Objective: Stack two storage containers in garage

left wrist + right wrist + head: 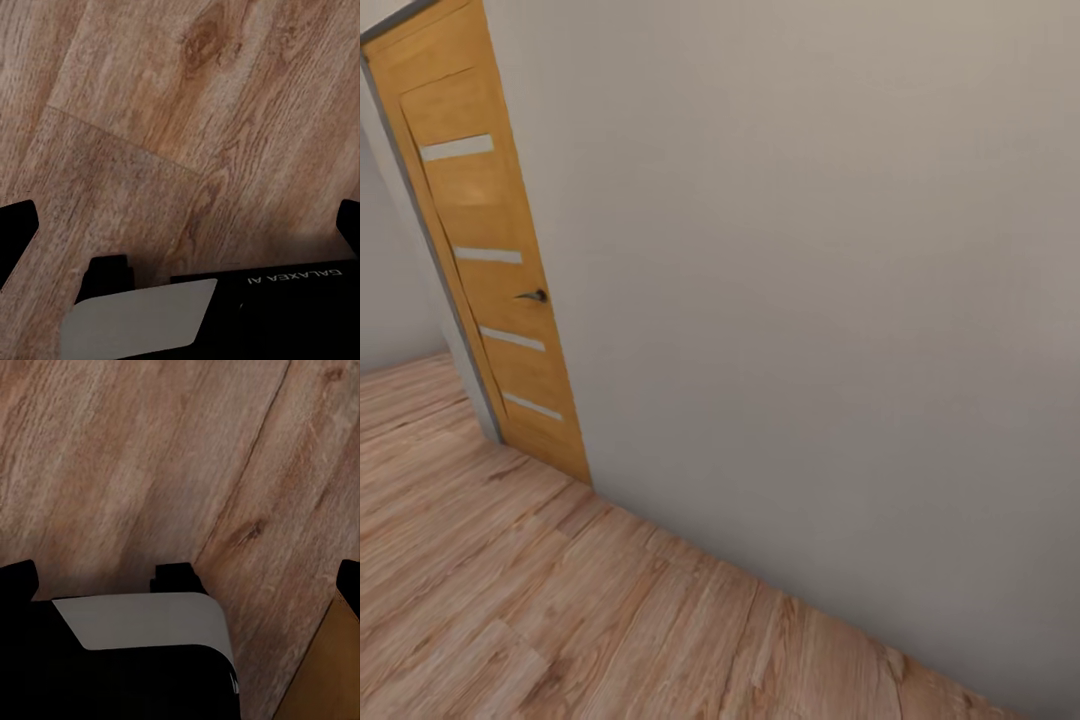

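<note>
- Left jaws (180,225): black fingertips stand far apart at the frame edges, released, nothing between them; wood plank floor (187,112) beneath.
- Right jaws (180,581): likewise spread wide and released, over the same planks; an orange-brown surface (326,675) shows at one corner, identity unclear.
- Head view: plain pale wall (810,300); orange-wood door (490,260) with four frosted strips and dark handle (535,296), at left.

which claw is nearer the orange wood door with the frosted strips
Probably left, not certain: the orange wood door stands at the head view's left. Left claw and right claw both hang open over light wood plank floor.
</note>
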Motion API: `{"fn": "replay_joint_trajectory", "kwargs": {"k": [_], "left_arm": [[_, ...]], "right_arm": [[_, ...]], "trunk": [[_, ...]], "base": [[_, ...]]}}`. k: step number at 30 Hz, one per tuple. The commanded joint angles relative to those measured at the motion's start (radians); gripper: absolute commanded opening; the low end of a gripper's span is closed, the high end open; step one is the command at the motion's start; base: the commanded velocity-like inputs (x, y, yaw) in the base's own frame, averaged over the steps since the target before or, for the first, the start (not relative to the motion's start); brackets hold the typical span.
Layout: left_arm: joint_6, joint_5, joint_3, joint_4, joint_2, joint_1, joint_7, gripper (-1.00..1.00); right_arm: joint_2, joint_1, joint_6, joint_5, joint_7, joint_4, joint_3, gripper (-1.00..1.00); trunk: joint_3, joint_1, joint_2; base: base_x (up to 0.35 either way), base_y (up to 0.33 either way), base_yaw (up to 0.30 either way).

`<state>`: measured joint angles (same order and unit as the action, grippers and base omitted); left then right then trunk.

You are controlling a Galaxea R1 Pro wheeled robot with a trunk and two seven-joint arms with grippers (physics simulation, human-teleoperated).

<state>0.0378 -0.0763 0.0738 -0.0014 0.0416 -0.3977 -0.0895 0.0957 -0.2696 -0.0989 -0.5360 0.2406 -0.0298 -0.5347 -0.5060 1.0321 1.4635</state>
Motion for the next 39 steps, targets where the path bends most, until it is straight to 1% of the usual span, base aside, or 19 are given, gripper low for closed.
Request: {"fn": "replay_joint_trajectory", "kwargs": {"k": [1,4,9,39], "left_arm": [[0.004,-0.008,0.008,0.0,0.0,-0.001,-0.003,1.0],[0.004,-0.008,0.008,-0.001,0.0,-0.001,-0.003,1.0],[0.004,-0.008,0.008,-0.001,0.0,0.0,-0.003,1.0],[0.003,-0.008,0.008,-0.002,0.0,-0.001,-0.001,1.0]], "right_arm": [[0.001,-0.001,-0.006,-0.01,0.0,-0.003,-0.008,1.0],[0.0,-0.002,-0.007,-0.01,0.0,-0.003,-0.008,1.0],[-0.001,-0.001,-0.008,-0.01,0.0,-0.003,-0.008,1.0],[0.001,-0.001,-0.008,-0.01,0.0,-0.003,-0.008,1.0]], "trunk": [[-0.001,0.001,0.0],[-0.001,0.001,0.0],[-0.001,0.001,0.0],[-0.001,0.001,0.0]], "base": [[0.321,0.0,0.0],[0.321,0.0,0.081],[0.206,0.0,0.237],[0.005,0.0,0.27]]}}
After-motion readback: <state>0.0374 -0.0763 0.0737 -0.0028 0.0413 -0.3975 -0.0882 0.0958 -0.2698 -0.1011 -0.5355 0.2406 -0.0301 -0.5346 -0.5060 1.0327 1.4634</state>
